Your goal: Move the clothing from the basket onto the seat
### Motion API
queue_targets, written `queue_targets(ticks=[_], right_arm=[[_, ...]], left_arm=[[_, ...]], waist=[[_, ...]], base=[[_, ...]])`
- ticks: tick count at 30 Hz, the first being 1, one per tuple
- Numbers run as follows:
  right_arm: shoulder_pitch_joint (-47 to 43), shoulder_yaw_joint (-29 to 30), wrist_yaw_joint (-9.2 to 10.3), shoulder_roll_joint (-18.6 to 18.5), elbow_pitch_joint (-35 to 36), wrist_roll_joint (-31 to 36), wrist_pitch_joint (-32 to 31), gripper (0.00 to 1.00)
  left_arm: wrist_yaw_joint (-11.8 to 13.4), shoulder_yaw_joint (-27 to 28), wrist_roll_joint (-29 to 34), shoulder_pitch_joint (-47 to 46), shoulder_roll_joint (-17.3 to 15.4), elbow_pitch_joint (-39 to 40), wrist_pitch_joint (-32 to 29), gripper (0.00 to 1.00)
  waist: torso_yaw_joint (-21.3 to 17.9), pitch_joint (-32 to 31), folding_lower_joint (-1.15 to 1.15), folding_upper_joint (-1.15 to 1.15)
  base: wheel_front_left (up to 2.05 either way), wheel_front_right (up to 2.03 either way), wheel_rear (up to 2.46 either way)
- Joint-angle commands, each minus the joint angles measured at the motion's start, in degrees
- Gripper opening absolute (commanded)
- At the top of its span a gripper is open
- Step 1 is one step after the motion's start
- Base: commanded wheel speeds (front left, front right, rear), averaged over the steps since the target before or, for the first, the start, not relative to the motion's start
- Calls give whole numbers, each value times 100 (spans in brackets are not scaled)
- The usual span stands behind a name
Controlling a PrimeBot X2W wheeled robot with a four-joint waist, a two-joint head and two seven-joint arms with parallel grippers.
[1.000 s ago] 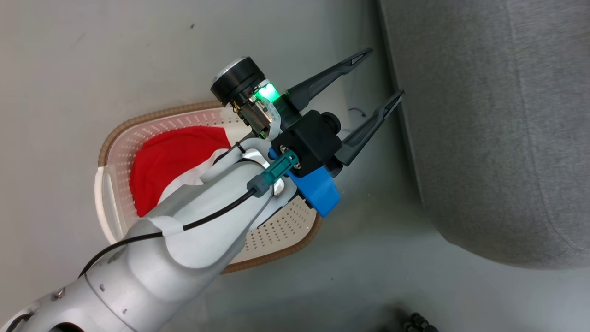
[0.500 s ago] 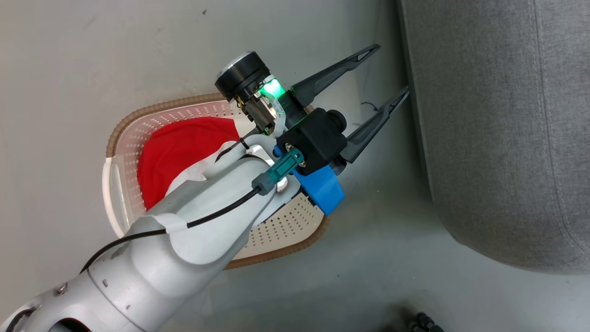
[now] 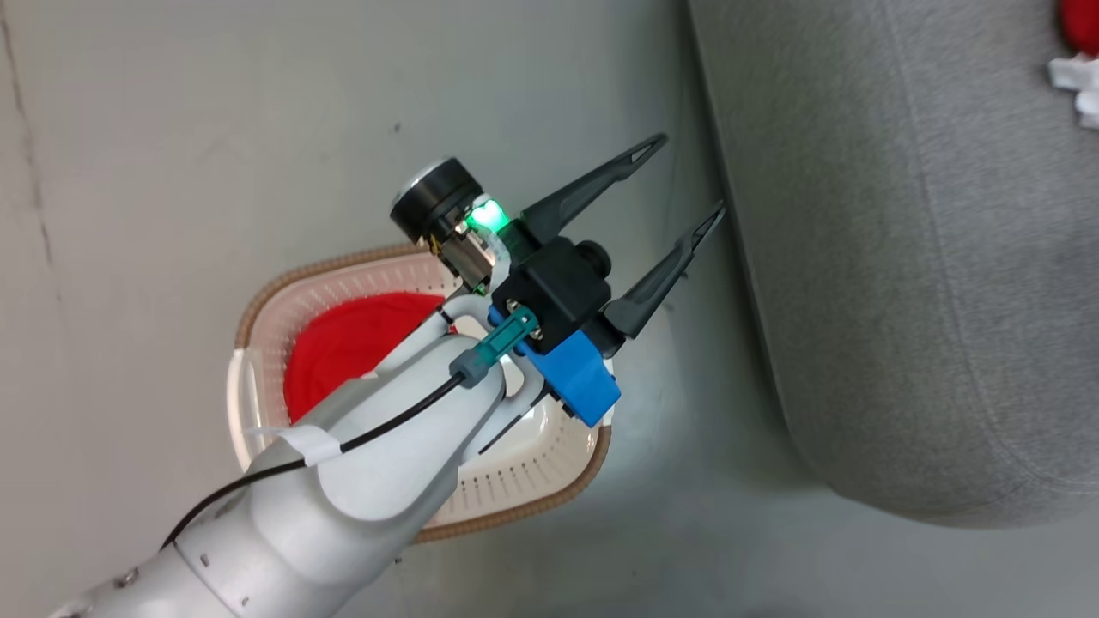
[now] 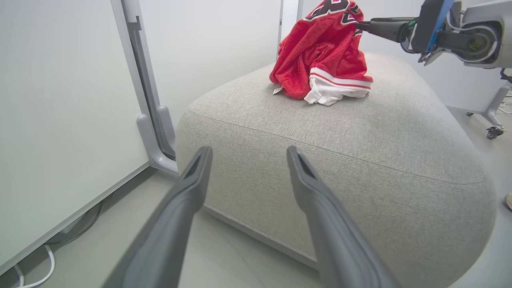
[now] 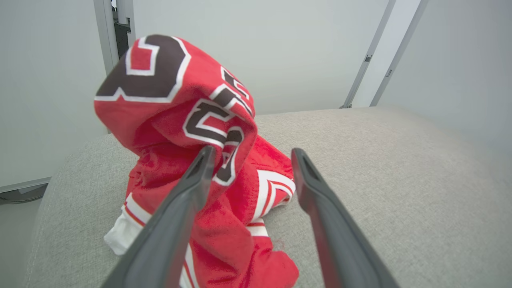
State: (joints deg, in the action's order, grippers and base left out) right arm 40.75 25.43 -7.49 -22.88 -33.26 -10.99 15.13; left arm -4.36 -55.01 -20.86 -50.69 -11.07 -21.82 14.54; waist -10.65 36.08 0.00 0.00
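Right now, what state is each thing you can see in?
Left tool: open, empty.
Right tool: open, one finger at the jersey.
Jersey: heaped on the seat, top propped up.
Basket: upright, red cloth inside.

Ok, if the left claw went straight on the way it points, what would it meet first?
The left claw would most likely meet the grey side of the seat, below the top edge; depth is unclear. The red clothes lie higher, on top.
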Motion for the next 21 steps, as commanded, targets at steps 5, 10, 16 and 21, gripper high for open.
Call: queue_targets(ticks=[5, 10, 16, 21], right_arm=[[-906, -123, -1, 316, 717, 182, 4, 100], [-1457, -456, -1, 545, 1305, 160, 3, 100], [-1953, -926, -1, 804, 1873, 64, 4, 100], [-2265, -1388, -1, 990, 2192, 42, 3, 100]], left_arm=[[91, 159, -152, 410, -12, -45, 63, 100], [203, 444, -245, 852, -67, 70, 70, 100], [323, 983, -261, 1450, -118, 269, 71, 100], [381, 1561, -195, 1945, -114, 401, 71, 100]], waist=[[19, -827, 0, 0], [76, -1283, 0, 0], [298, -1789, 0, 0], [537, -2148, 0, 0]], base=[[0, 0, 0], [0, 0, 0], [0, 0, 0], [0, 0, 0]])
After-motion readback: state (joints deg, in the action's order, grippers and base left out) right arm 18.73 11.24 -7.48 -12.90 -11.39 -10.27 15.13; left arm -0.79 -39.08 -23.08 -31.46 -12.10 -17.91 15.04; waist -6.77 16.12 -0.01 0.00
